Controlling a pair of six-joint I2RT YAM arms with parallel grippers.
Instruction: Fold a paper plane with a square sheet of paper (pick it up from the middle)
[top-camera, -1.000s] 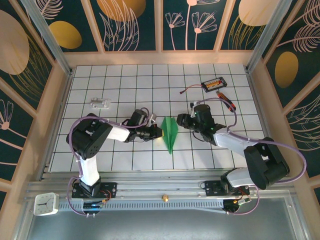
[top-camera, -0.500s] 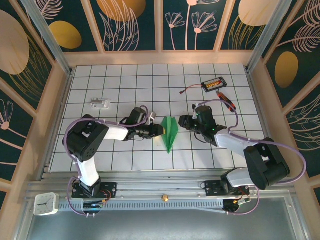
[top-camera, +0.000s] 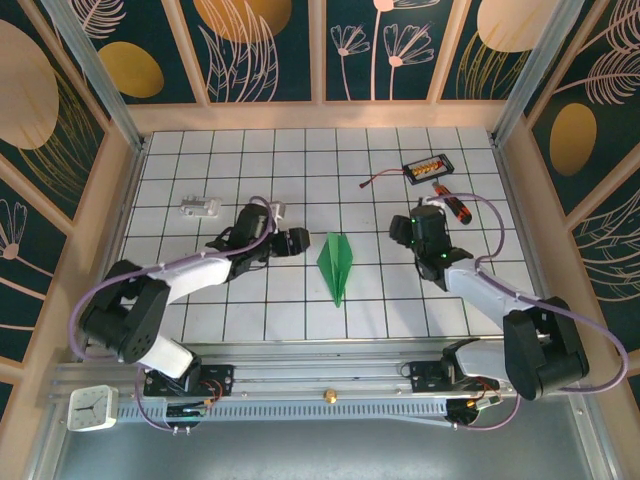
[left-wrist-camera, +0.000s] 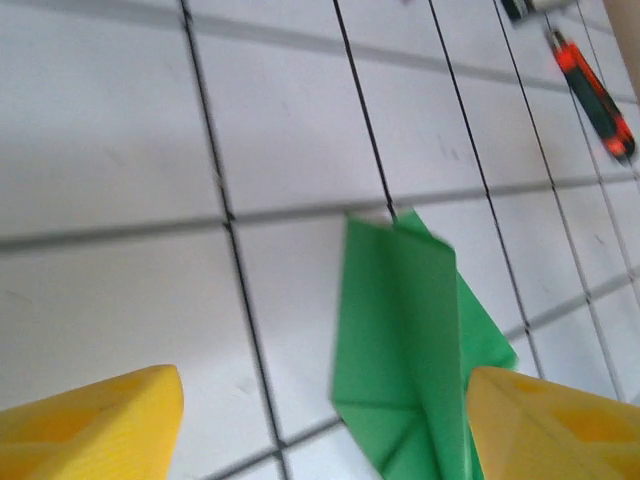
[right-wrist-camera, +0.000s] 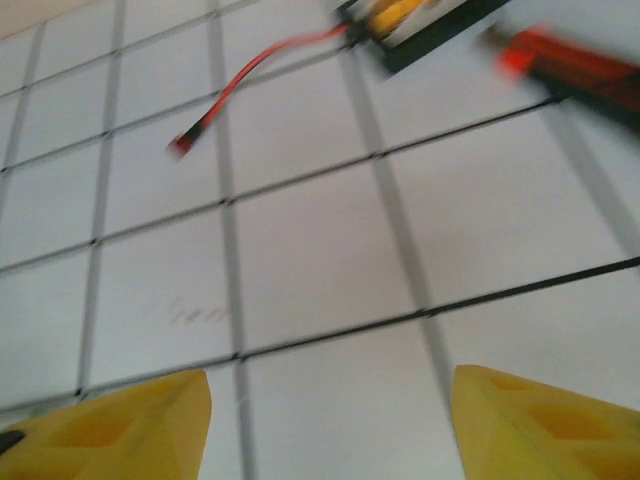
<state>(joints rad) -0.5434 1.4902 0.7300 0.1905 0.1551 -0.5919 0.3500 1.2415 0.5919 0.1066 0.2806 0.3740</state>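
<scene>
**PAPER PLANE FLAT ON TABLE, BOTH GRIPPERS CLEAR OF IT**

Finds the paper plane (top-camera: 336, 264) lying flat on the white tiled table (top-camera: 200, 300), near the middle, narrow point toward the near edge, centre crease visible. Places it between the 2 arms, touching neither. Records the left gripper (top-camera: 298, 242) just left of the plane, yellow fingers (left-wrist-camera: 90, 425) spread apart, nothing clamped between them. Notes, from the left wrist view, the plane on the tiles just beyond the fingertips. Records the right gripper (top-camera: 424, 220) further off on the plane's right, fingers (right-wrist-camera: 540, 425) likewise apart and holding nothing. Faces a black box (right-wrist-camera: 420, 20), its red wire (right-wrist-camera: 250, 80) and a black-and-orange screwdriver (top-camera: 452, 205).
</scene>
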